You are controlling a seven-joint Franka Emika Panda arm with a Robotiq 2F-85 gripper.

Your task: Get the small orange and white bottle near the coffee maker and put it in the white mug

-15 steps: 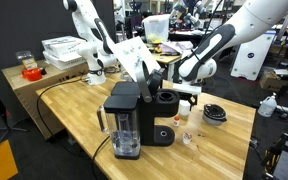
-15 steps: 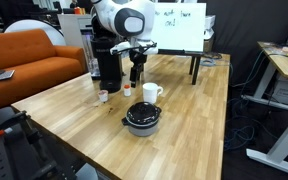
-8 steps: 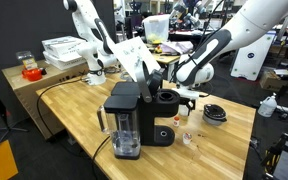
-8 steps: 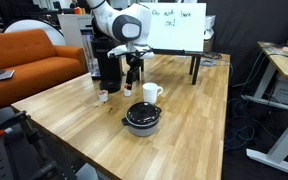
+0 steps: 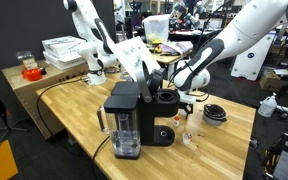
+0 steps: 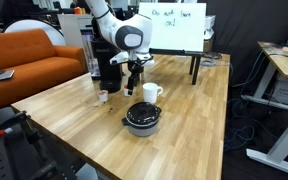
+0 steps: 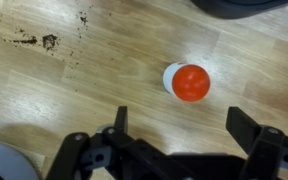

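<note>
Orange-capped white bottle stands on grainy wooden tabletop.

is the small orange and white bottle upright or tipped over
Upright: the wrist view looks down on the bottle, round orange cap over white body.

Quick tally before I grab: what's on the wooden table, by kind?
coffee maker: 1
white mug: 1
black round dish: 1
small bottles: 2
Total: 5
</note>
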